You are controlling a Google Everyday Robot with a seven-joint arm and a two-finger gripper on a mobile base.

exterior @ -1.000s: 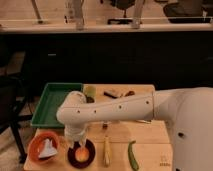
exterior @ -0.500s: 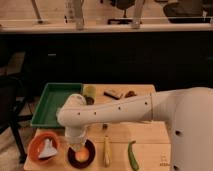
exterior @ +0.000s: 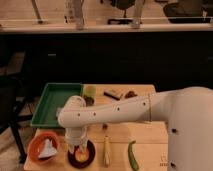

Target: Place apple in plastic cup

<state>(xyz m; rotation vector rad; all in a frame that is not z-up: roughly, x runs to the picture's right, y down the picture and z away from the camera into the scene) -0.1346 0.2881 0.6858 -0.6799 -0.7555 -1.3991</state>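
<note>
Small orange-yellow apple (exterior: 84,154) rests in a dark round dish (exterior: 71,159) just in front of the green tray (exterior: 52,106), under the gripper (exterior: 79,145). Yellow-green plastic cup (exterior: 90,91) stands upright beside the tray's far right corner.

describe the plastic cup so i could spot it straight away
On the wooden table, find the green tray at the left. The plastic cup stands just right of its far corner, behind the white arm, whose gripper hangs near the front edge. It alone is yellow-green and slightly see-through; the small cup beside it is dark.

hand (exterior: 79,148) just above apple (exterior: 86,156), apple partly hidden behind it
</note>
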